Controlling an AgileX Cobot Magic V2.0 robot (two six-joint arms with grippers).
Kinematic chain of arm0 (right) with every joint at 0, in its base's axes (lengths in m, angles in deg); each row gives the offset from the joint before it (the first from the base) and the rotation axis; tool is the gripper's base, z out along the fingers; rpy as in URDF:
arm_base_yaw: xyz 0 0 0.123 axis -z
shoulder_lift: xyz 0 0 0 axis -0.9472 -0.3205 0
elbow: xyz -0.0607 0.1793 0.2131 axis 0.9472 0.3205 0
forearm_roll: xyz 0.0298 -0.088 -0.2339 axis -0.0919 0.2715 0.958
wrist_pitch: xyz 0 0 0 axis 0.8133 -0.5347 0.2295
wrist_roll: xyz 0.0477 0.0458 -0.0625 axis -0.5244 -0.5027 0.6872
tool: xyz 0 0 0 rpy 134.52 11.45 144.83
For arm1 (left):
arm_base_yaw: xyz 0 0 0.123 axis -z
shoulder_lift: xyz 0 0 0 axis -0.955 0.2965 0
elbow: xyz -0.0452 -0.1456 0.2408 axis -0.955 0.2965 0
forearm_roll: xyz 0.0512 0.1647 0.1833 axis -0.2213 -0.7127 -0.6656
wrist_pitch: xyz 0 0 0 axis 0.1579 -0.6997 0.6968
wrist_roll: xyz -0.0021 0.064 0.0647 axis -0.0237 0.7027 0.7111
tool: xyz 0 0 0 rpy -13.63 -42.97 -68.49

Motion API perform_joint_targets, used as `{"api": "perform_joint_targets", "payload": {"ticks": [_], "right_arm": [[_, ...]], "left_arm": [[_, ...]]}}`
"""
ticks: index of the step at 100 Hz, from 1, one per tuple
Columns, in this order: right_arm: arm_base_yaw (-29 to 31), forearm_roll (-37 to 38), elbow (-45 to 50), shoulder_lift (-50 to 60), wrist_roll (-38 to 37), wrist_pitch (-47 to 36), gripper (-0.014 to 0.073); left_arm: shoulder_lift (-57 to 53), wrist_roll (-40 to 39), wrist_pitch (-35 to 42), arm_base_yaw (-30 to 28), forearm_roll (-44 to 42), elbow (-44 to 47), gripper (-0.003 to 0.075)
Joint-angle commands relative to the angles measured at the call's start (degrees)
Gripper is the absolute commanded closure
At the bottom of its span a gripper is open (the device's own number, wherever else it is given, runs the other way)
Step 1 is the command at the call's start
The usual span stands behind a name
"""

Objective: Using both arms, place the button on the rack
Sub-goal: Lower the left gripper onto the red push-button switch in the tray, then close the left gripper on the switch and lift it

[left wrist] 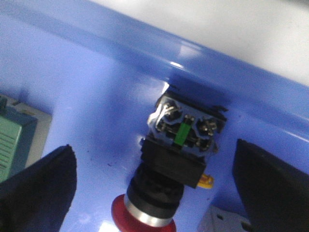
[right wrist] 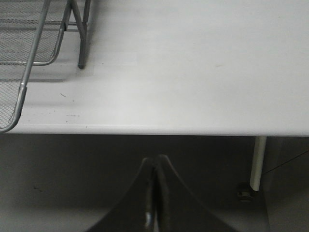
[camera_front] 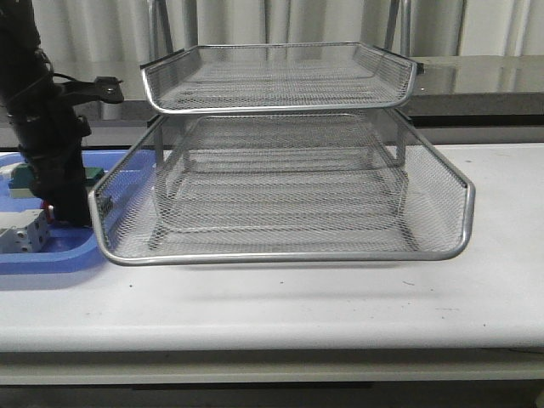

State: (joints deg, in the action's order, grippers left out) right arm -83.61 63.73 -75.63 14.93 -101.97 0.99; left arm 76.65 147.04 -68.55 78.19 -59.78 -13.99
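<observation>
The button (left wrist: 170, 166) lies on its side on the floor of the blue tray (left wrist: 96, 87), red cap toward the camera and its rear block against the tray wall. My left gripper (left wrist: 154, 193) is open and straddles it, one black finger (left wrist: 38, 188) on each side, neither touching. In the front view the left arm (camera_front: 47, 127) reaches down into the blue tray (camera_front: 59, 253) and hides the button. The silver wire-mesh rack (camera_front: 280, 187) stands mid-table. My right gripper (right wrist: 155, 193) is shut and empty, higher than the table's front edge near the rack's corner (right wrist: 29, 53).
A white-grey terminal block (camera_front: 24, 231) and a green block (camera_front: 93, 174) lie in the tray beside the left arm. The green block (left wrist: 12, 140) and a grey part (left wrist: 224, 222) flank the button. A rack leg (right wrist: 81, 43) stands on the white table (right wrist: 193, 72).
</observation>
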Motion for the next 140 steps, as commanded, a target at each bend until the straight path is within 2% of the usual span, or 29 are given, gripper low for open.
{"api": "perform_joint_targets", "payload": {"ticks": [1, 111, 118, 125, 140], "right_arm": [[0.17, 1.49, -2.01, -0.43, 0.14, -2.96, 0.0703], [0.17, 1.49, -2.01, -0.43, 0.14, -2.9, 0.0703], [0.17, 1.49, -2.01, -0.43, 0.14, -2.9, 0.0703], [0.17, 1.49, -2.01, -0.43, 0.14, -2.9, 0.0703], [0.17, 1.49, -2.01, -0.43, 0.14, -2.9, 0.0703]], "left_arm": [[-3.03, 0.09, 2.05, 0.16, 0.72, -1.68, 0.01], [-0.89, 1.51, 3.0, 0.16, 1.96, -1.77, 0.0105], [-0.89, 1.51, 3.0, 0.16, 1.96, -1.77, 0.0139], [-0.89, 1.51, 3.0, 0.16, 1.96, -1.77, 0.0209], [-0.89, 1.51, 3.0, 0.16, 1.96, -1.77, 0.0428]]}}
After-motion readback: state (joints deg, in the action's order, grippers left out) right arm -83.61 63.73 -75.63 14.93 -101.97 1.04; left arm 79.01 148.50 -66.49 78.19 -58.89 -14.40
